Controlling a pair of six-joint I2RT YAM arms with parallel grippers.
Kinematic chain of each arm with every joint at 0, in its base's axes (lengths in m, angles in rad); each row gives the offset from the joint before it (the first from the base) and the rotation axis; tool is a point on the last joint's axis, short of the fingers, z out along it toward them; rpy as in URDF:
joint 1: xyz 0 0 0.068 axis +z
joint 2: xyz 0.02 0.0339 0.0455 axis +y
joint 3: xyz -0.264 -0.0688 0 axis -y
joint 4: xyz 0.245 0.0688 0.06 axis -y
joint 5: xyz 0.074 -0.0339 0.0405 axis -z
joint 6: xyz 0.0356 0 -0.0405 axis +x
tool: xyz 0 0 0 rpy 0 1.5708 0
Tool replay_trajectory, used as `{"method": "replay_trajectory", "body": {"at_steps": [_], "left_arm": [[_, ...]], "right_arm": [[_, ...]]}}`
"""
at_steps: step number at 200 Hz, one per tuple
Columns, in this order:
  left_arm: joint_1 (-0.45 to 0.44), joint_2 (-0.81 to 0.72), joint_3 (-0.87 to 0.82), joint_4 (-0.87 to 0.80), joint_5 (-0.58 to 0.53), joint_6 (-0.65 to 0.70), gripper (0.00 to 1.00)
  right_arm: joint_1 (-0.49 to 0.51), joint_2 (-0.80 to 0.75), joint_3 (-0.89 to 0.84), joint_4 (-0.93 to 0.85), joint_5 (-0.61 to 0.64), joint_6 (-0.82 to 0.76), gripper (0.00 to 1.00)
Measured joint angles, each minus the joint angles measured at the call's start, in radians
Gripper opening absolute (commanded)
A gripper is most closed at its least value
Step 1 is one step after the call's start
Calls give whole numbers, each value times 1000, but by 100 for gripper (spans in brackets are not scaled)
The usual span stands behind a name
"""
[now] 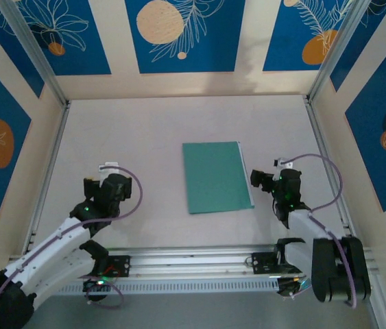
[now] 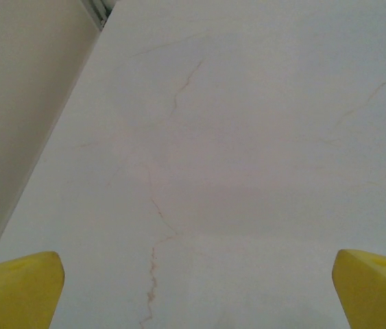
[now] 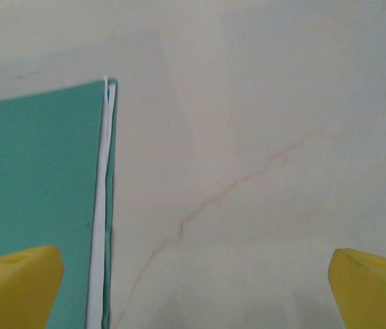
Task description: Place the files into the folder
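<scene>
- Both pairs of jaws stand wide apart and hold nothing. The left jaws hang over bare bench, well apart from the folder. The right jaws hover just beside the folder's right edge.
- One closed folder lies flat near the middle of the bench. A thin white edge of the files shows between its two sides along the right, so the sheets appear to be inside already.
- Most of the risk sits at that open edge. In the right wrist view a yellow fingertip overlaps the folder close to it. If the right jaws drop or sweep left, the fingertip could catch the top cover, flip it up, or drag the sheets out.
- Any sideways push could also slide the thin folder across the smooth bench and skew the papers within.
- How many sheets lie inside cannot be told, and lifting the cover to check would risk spilling them.
</scene>
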Motion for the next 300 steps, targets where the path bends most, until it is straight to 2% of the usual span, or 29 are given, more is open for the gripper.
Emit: {"method": "replay_trajectory", "body": {"at_steps": [26, 58, 81, 130, 172, 218, 246, 274, 300], "left_arm": [[89, 19, -56, 156, 38, 96, 100], [162, 47, -190, 488, 107, 228, 100], [217, 119, -245, 651, 155, 271, 100], [238, 437, -265, 1081, 208, 324, 100], [242, 734, -264, 1437, 224, 388, 100], [264, 780, -267, 1582, 275, 409, 100], [295, 814, -275, 1638, 366, 411, 100], [339, 823, -242, 1572, 418, 388, 100], [389, 805, -151, 1419, 460, 344, 100]], "right_arm": [[11, 138, 18, 175, 0, -22, 99], [5, 260, 29, 376, -14, -56, 99], [-23, 411, 18, 565, -39, -59, 99], [-23, 425, 28, 586, -44, -63, 99], [2, 426, 153, 468, 31, -59, 99], [11, 427, 164, 422, 54, -60, 99], [11, 427, 164, 416, 57, -60, 99], [11, 427, 164, 413, 57, -60, 99], [11, 427, 164, 412, 57, -60, 99]]}}
